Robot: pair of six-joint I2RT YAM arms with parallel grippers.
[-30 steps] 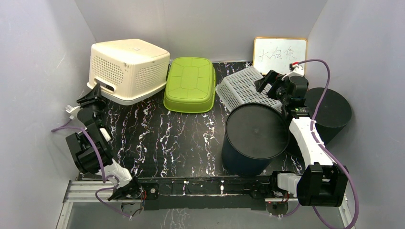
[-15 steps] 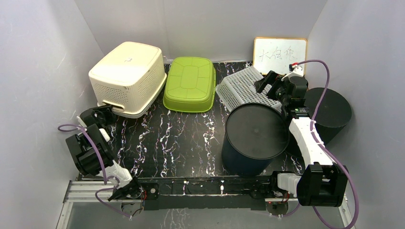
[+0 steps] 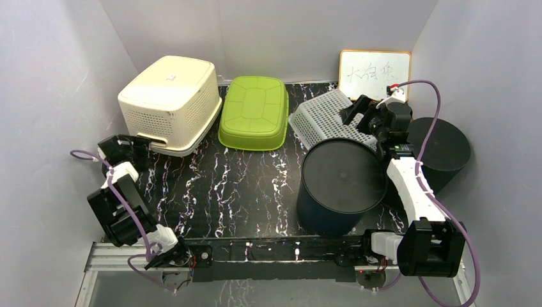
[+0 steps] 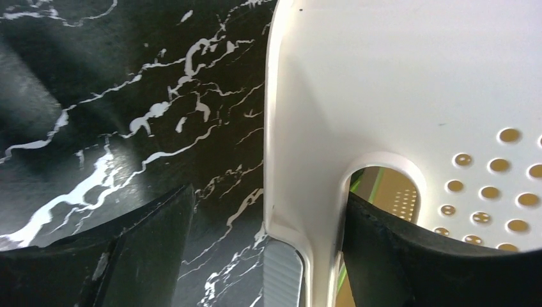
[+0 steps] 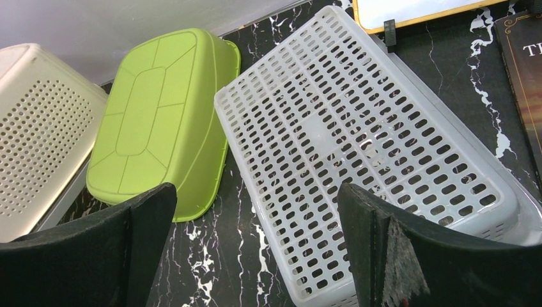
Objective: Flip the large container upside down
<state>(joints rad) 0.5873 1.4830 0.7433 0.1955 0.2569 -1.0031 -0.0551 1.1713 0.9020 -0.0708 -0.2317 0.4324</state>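
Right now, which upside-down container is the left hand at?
The cream perforated basket, back left: the left hand straddles its rim by the handle slot. The green tub and grey basket sit further right.

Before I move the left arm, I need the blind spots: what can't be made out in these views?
- Left wrist: the cream basket's rim stands between the left tool's open fingers; whether they touch it is lost at the bottom edge.
- Top external: the grey basket's near edge is hidden behind the dark round bin.
- Right wrist: the book's title runs off the right edge.
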